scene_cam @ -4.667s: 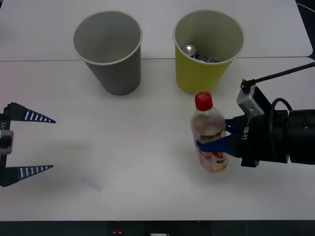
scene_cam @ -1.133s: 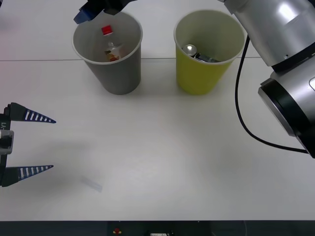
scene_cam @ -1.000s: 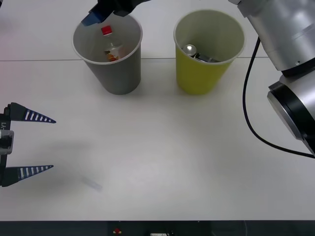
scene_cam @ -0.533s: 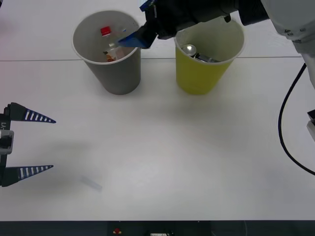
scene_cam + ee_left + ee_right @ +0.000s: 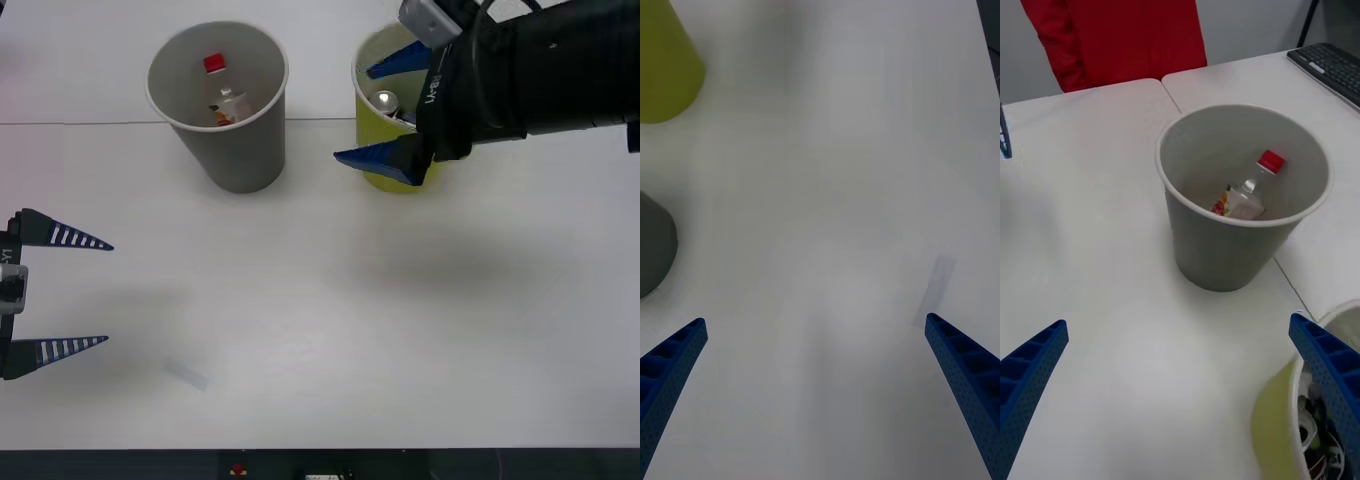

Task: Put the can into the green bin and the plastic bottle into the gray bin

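Front view: right pincer point(image 5: 392, 108), wide and empty, has shifted from gray bin point(image 5: 240, 150) to green bin point(image 5: 375, 160).

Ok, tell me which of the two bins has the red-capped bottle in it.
The gray bin, the one on the robot's left. The plastic bottle stands inside it, red cap up. The green bin beside it holds the can instead.

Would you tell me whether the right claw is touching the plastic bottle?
Apart: the front view shows the open right claw over the green bin, the plastic bottle inside the gray bin.
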